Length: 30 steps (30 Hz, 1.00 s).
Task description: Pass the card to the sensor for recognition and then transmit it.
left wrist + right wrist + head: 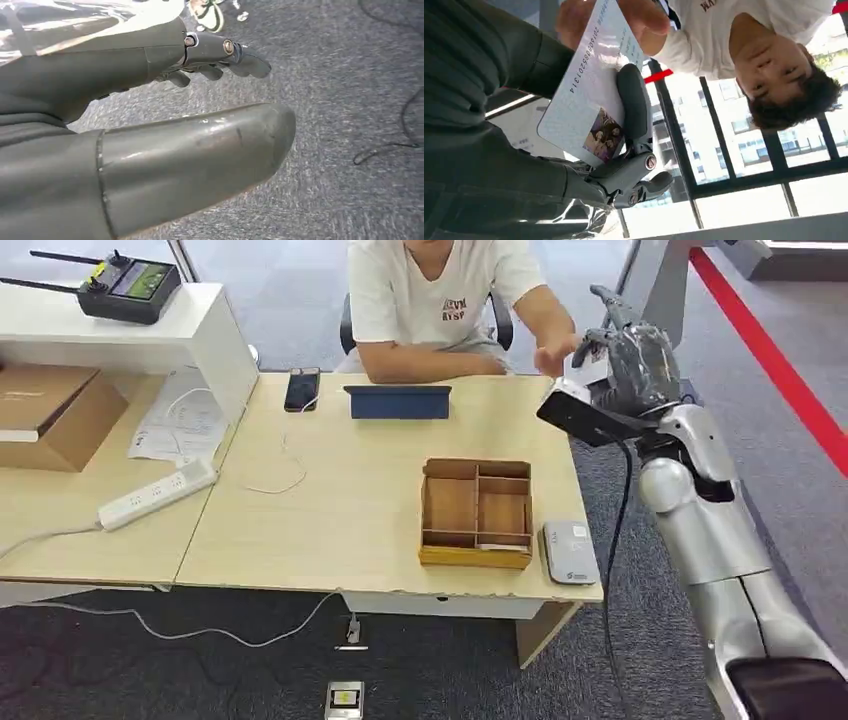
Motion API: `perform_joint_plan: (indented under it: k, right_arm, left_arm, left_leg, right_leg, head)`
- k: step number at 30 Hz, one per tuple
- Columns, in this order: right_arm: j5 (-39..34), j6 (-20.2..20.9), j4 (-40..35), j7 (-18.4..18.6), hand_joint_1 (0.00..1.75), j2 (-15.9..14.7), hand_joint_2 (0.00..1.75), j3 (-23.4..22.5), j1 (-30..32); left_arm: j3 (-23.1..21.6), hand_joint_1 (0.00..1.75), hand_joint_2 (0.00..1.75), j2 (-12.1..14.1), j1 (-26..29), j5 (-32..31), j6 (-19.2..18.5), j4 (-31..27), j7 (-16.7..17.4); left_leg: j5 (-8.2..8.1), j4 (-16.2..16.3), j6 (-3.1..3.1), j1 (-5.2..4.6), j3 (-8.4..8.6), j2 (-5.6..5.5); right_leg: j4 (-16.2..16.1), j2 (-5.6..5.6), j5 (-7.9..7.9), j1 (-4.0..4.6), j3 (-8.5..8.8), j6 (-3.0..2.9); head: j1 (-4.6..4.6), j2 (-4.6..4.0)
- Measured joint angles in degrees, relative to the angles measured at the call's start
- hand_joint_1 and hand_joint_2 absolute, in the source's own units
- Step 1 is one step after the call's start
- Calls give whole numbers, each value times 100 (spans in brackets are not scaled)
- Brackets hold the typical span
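My right hand [635, 365] is raised beyond the table's far right corner, level with the seated person's outstretched hand [553, 355]. In the right wrist view it pinches a white card [584, 90], printed with a number and a small picture, between thumb and a dark finger [634, 105]. The person's fingers [644, 20] grip the card's other end. The grey-white sensor [570, 552] lies flat at the table's near right corner, well below the hand. My left hand [150, 125] hangs over grey carpet, fingers apart and holding nothing.
A wooden divided box [477, 512] stands beside the sensor. A blue tablet [398, 401] and a phone [302, 389] lie in front of the person. On the left desk are a power strip [158, 494], a cardboard box [45, 415] and a controller [128, 285].
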Motion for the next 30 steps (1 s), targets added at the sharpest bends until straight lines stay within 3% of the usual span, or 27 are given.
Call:
perform_joint_plan:
  k: [9, 19, 20, 30]
  right_arm:
    - [472, -199, 1705, 68, 175, 544, 175, 297, -1293]
    - [511, -89, 2766, 136, 175, 854, 175, 463, -1682]
    - [509, -89, 2817, 136, 0, 868, 175, 476, -1696]
    - [463, -282, 3238, 101, 0, 999, 175, 537, -1718]
  left_arm:
    - [-39, 0, 0, -50, -112, -203, -103, 0, 68]
    - [-55, 0, 0, -85, -113, -170, -105, 0, 153]
    - [-55, 0, 0, -85, -104, -166, -105, 0, 153]
    - [-55, 0, 0, -85, -40, -151, -81, 0, 133]
  left_leg:
    - [3, 1, -1, 2, -2, -4]
    - [2, 1, -1, 2, -3, -5]
    - [2, 1, -1, 2, -2, -5]
    - [2, 2, -1, 2, -1, -4]
  right_leg:
    - [1, -3, 0, 2, -3, 0]
    - [0, -4, -1, 2, -6, 1]
    - [0, -4, -1, 2, -6, 1]
    - [0, -4, 0, 2, -5, 1]
  head:
    - [-2, 0]
    - [-4, 0]
    - [-4, 0]
    - [-4, 0]
